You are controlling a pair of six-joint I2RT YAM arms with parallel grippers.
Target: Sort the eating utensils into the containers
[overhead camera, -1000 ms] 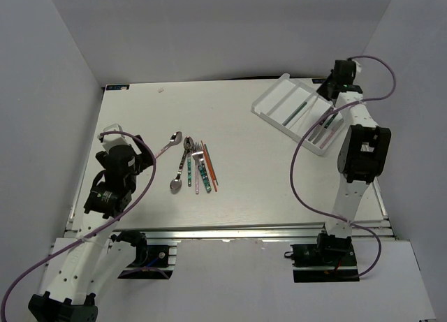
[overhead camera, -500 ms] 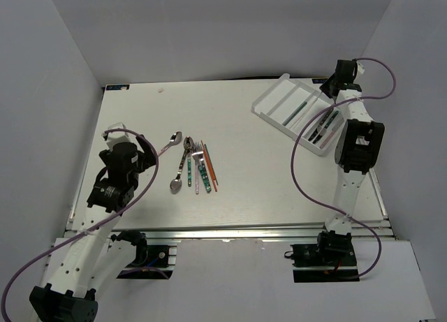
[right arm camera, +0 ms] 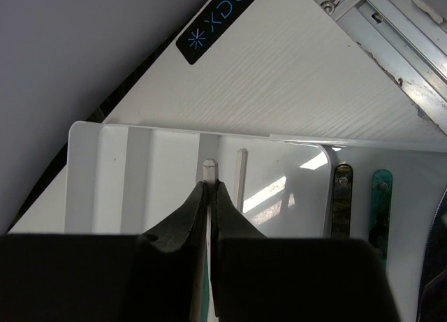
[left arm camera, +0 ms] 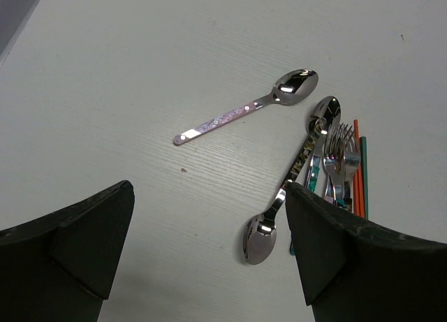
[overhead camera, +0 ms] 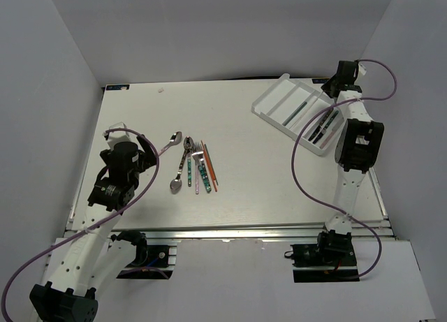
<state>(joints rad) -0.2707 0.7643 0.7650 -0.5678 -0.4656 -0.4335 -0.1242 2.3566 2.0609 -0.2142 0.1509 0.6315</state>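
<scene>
My right gripper (right arm camera: 210,186) is shut on a thin chopstick (right arm camera: 209,170) with a pale grey tip and a teal stretch, held over the white tray (right arm camera: 84,168). A second pale chopstick (right arm camera: 241,175) lies in the compartment just right of it. Two handles, one dark (right arm camera: 341,196) and one teal (right arm camera: 381,196), lie in the neighbouring compartment. My left gripper (left arm camera: 209,245) is open and empty above the table, near a pink-handled spoon (left arm camera: 246,110), a dark-handled spoon (left arm camera: 279,203), forks (left arm camera: 339,154) and orange chopsticks (left arm camera: 357,175).
In the top view the tray (overhead camera: 260,107) stands slanted at the far right, close to the table's back edge, and the loose utensils (overhead camera: 195,167) lie side by side left of centre. The right arm (overhead camera: 357,144) reaches along the right edge.
The right arm has come down a little over the tray's far end. The left gripper has hardly moved.
</scene>
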